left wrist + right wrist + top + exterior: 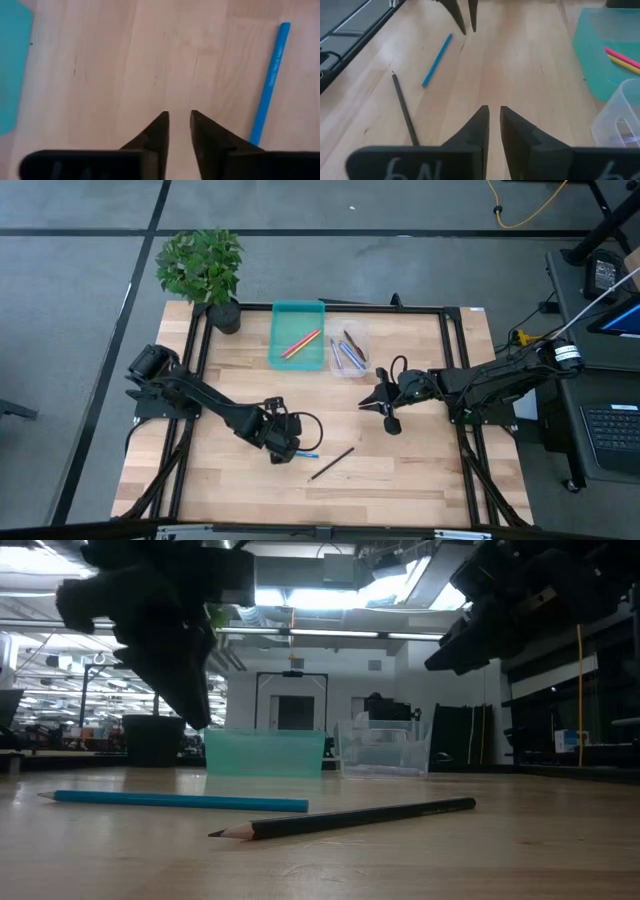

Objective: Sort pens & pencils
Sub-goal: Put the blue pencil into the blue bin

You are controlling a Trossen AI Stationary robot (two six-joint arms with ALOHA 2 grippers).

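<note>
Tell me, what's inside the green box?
In the teal tray lie a pink stick and a yellow-orange stick, side by side and slanted. From table height its frosted wall hides them, so only the view from above shows them.

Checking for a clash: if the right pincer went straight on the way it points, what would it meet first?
Probably the bare table top: the right pincer points down at the wood, short of the left pincer. Depth is unclear.

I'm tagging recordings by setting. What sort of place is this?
Probably a robotics lab or workshop: a pale wooden table inside a black metal frame, exposed ceiling ducts and strip lights behind, and a desk with a black keyboard alongside.
</note>
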